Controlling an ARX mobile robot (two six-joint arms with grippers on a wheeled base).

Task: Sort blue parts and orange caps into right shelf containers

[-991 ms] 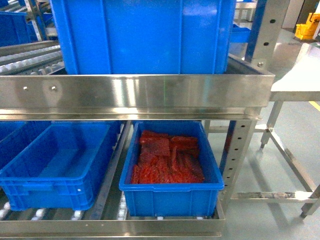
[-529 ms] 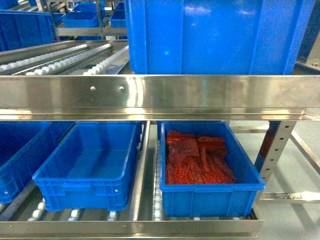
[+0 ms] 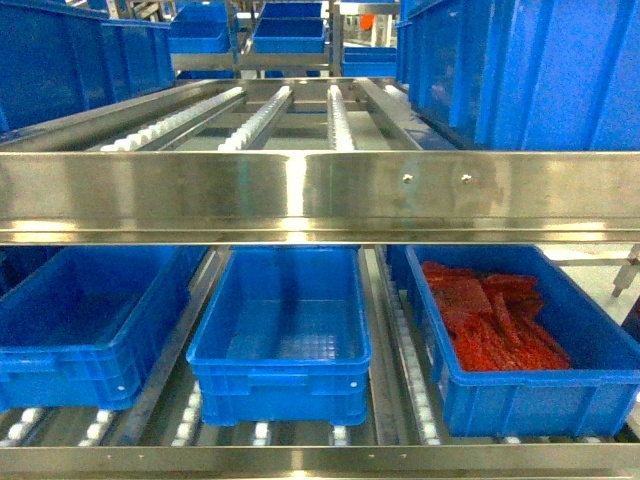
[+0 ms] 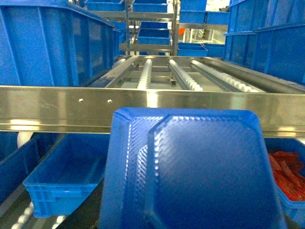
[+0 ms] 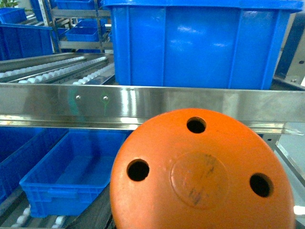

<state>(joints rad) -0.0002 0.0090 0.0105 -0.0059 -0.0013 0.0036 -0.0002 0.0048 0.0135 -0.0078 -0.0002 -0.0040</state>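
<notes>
Crates have slid rightward in head view since earlier: crate of red parts (image 3: 500, 335) now lower right, empty crate (image 3: 282, 340) lower centre. Blue part (image 4: 190, 167) fills left wrist view, orange cap (image 5: 200, 176) right wrist view; end effectors unseen, both most likely held.

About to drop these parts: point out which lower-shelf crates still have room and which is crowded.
The middle crate is bare inside, bordered by roller tracks on both sides. The left crate also shows an empty floor. The right crate is crowded with red pieces. On the upper shelf, the rollers left of the big crate are free.
</notes>
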